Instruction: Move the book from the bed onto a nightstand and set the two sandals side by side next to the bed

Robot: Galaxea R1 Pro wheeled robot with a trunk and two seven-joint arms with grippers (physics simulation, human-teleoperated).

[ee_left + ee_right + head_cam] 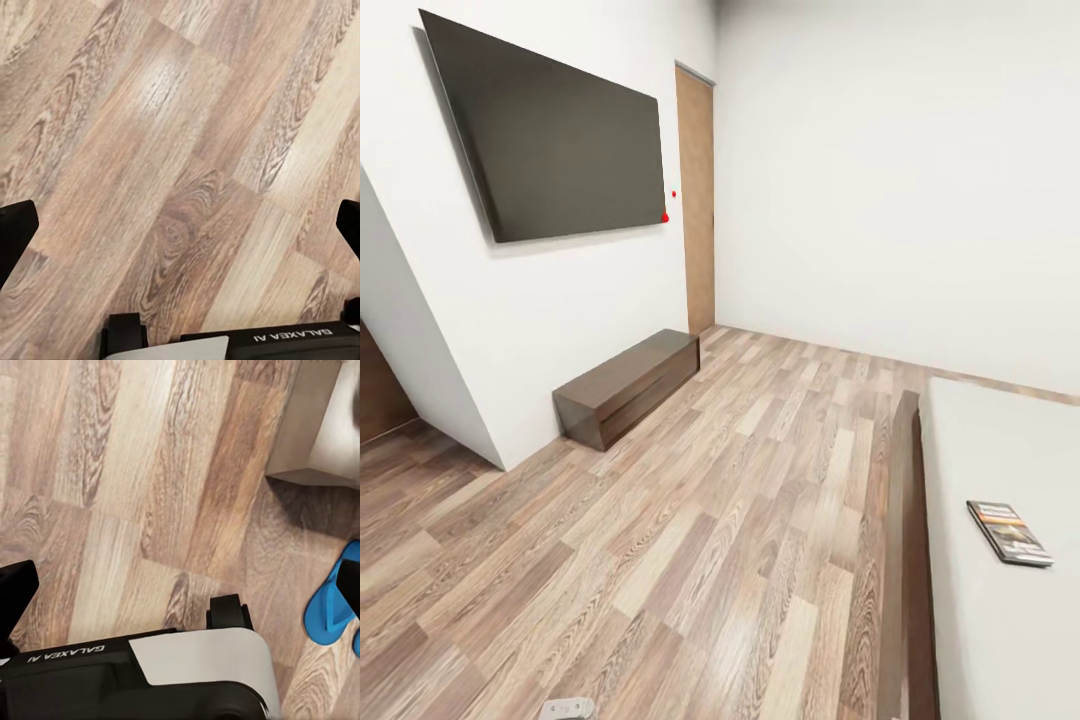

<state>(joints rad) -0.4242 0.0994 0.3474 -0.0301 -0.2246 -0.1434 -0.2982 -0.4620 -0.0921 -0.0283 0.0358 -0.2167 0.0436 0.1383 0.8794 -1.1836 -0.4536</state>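
Observation:
The book [1010, 532], a dark paperback with an orange band, lies flat on the off-white mattress of the bed [1000, 640] at the right of the head view. A bright blue sandal [328, 613] lies on the plank floor in the right wrist view, partly behind one dark fingertip [351, 585]. A further sliver of blue shows beside it at the picture's edge. My right gripper [184, 585] is open and holds nothing. My left gripper [180, 229] hangs open over bare floor, its fingertips [15, 232] far apart. The nightstand is out of view.
A long low dark bench [628, 385] stands against the left wall under a big black screen [560, 130], and a wooden door [696, 200] is behind it. The bed's dark frame [906, 560] borders the open floor. A pale block [319, 427] stands near the sandal. My base [187, 679] is below.

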